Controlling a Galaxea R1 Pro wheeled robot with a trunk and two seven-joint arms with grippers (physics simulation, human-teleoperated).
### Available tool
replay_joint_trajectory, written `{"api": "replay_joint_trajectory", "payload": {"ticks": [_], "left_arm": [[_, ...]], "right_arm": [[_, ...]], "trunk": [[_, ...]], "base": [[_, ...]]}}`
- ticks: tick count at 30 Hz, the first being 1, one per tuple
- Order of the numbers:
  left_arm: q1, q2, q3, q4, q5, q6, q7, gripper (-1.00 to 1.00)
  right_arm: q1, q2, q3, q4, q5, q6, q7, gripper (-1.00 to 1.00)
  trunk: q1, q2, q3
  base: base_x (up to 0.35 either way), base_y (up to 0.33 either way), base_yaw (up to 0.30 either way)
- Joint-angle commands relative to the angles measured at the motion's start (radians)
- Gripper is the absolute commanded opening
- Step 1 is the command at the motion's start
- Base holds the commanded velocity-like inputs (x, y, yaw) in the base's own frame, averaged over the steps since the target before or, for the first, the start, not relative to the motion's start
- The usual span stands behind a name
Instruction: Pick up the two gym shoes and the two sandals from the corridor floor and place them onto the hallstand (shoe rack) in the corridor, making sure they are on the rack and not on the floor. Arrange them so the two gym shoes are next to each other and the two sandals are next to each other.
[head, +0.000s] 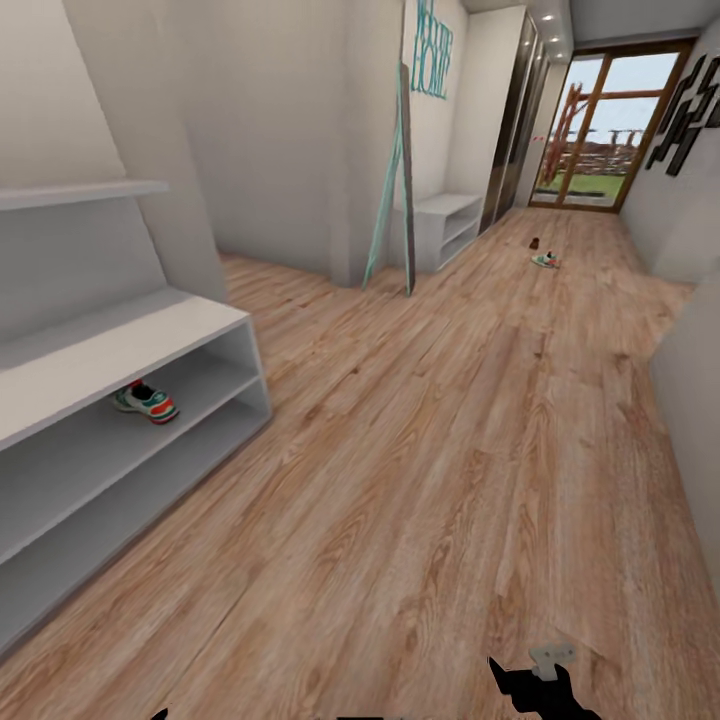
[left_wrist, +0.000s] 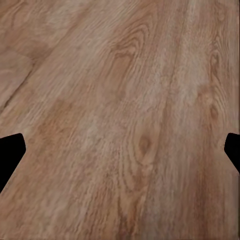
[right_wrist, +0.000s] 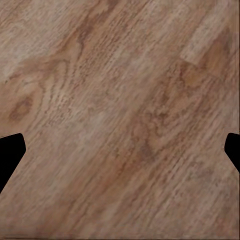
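One gym shoe, off-white with green and red-orange, lies on the upper open shelf of the pale grey hallstand at my left. Far down the corridor floor lies a second gym shoe, with a small dark brown sandal just beyond it. My right gripper hangs low at the near edge of the head view. In the wrist views both the left gripper and the right gripper stand open, with bare wood planks between their dark fingertips.
A plain low white bench-cabinet stands against the left wall farther on, with a teal frame leaning beside it. A glass door closes the corridor's far end. A wall corner juts in at the right.
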Motion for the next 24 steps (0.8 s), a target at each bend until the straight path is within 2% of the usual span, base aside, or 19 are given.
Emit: {"api": "replay_joint_trajectory", "payload": {"ticks": [1, 18, 24], "left_arm": [[-0.001, 0.000, 0.003, 0.001, 0.003, -0.001, -0.006, 1.00], [-0.001, -0.002, 0.004, 0.007, 0.002, 0.001, -0.001, 1.00], [-0.001, -0.002, 0.004, 0.008, 0.002, 0.002, 0.000, 1.00]], "right_arm": [[-0.001, 0.000, 0.008, 0.002, -0.011, -0.003, 0.005, 1.00], [-0.001, 0.001, 0.008, 0.002, -0.010, -0.003, 0.005, 1.00], [-0.001, 0.002, 0.008, 0.002, -0.010, -0.003, 0.005, 1.00]], "trunk": [[0.000, 0.000, -0.001], [0.000, 0.000, 0.009], [0.000, 0.000, 0.014]], "base": [[0.000, 0.000, -0.285], [0.003, 0.000, -0.288], [0.201, 0.000, -0.282]]}}
